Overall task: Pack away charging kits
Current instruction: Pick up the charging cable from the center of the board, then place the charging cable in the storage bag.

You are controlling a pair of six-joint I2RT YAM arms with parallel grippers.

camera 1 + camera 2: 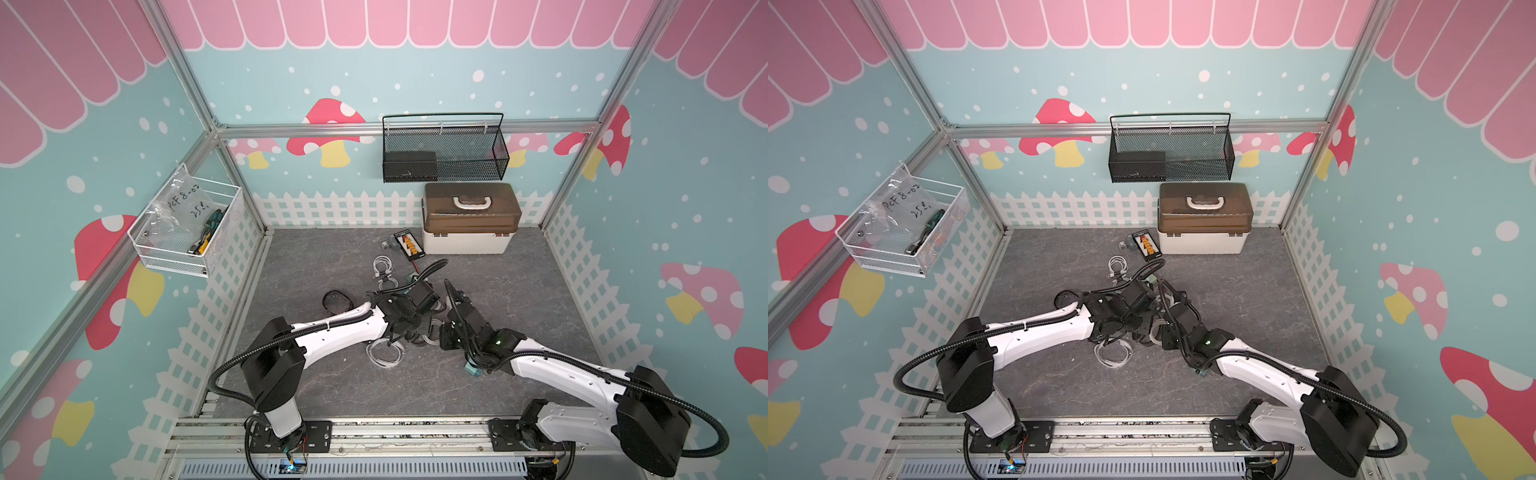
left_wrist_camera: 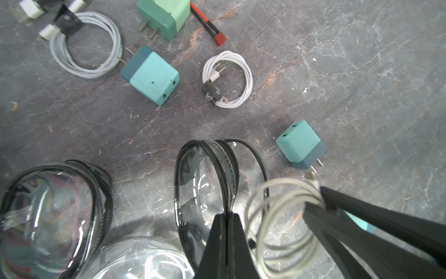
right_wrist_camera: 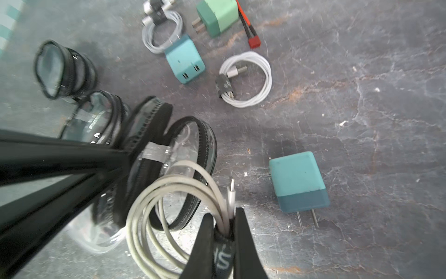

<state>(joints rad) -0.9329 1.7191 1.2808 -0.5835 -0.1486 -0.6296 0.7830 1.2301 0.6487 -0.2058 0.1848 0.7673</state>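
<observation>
While both arms are reaching over the middle of the grey tabletop (image 1: 519, 299), the left end effector (image 2: 226, 216) is being held clenched on the black zipper rim of a clear pouch (image 2: 205, 183). The pouch is being presented on edge, with its two zipper edges standing apart. The right end effector (image 3: 224, 217) is being held clenched on a grey-white cable coil (image 3: 178, 180), which is being gripped at the black strap binding its loops. This coil is being held just beside the pouch opening; whether the two are touching cannot be told.

A teal plug adapter (image 3: 298, 181) is lying on the tabletop near the held coil. Farther off, a second teal adapter (image 2: 152, 75) and a paler green adapter (image 2: 164, 17) are lying close together. One white coil (image 2: 228, 79) is lying beside them, and another white coil (image 2: 84, 46) is lying just beside the second teal adapter's prongs. A second clear pouch (image 2: 53, 212) is standing beside the gripped one.

In both top views, a white box with a brown lid (image 1: 469, 220) is sitting shut at the rear of the tabletop, with a flat black board (image 1: 409, 243) just beside it.
</observation>
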